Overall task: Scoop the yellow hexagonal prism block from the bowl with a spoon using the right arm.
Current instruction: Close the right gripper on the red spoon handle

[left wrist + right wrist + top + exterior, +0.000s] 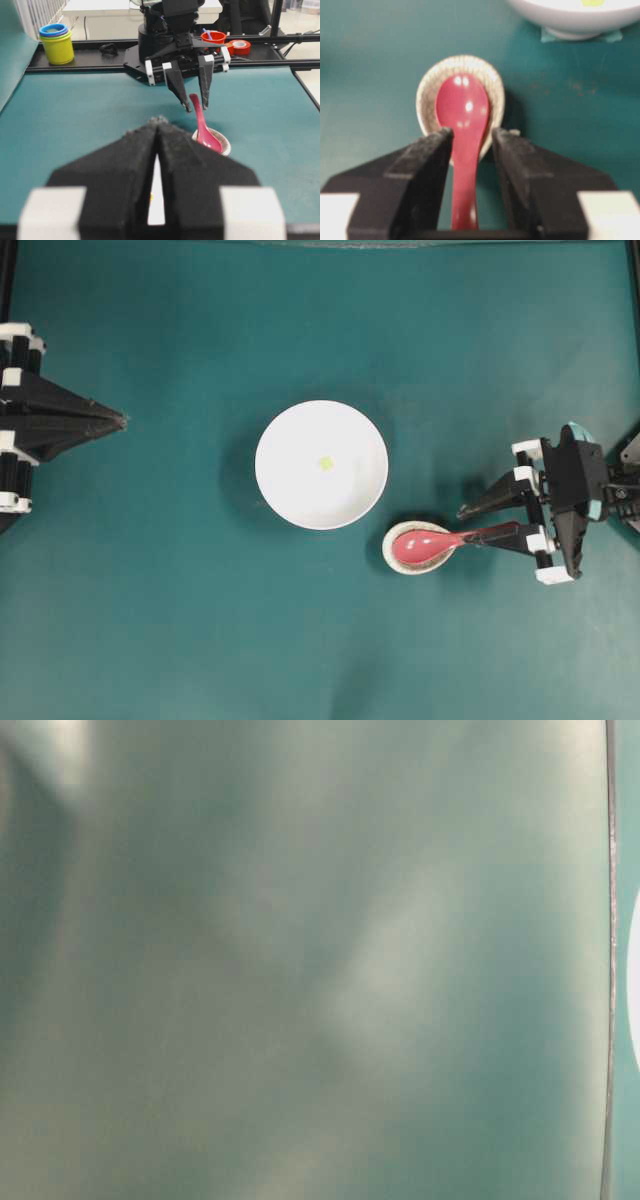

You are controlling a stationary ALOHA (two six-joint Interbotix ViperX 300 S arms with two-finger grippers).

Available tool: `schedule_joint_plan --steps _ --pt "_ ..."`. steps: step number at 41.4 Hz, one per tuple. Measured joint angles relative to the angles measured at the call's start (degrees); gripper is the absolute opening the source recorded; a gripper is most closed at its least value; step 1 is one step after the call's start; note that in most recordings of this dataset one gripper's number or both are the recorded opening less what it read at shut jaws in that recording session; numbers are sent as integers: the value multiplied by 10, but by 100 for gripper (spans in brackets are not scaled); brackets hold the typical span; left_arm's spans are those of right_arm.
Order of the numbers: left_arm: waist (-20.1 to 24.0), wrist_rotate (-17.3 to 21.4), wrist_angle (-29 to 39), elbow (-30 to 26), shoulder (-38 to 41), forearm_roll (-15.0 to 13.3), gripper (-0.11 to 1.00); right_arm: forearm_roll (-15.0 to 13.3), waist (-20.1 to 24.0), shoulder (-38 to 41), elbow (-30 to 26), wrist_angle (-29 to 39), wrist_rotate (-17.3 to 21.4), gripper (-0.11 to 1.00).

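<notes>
Spoon [463,145]: handle between right gripper [469,142] fingers, apart, not clamped; scoop in speckled rest [420,547], lower right.
Left gripper [118,421]: fingers together, left edge.
Yellow block [326,463]: inside white bowl [285,490], centre.
Table [150,620]: teal.
</notes>
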Motion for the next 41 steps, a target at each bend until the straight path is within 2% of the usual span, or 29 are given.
schedule_joint_plan --steps 10,25,41 --pt "8 0 11 0 0 0 1 0 12 27 9 -27 -6 46" --pt "11 0 17 -1 0 0 1 0 12 33 21 -38 -44 46" --pt "11 -2 21 0 -1 0 1 0 20 61 17 -38 -46 46"
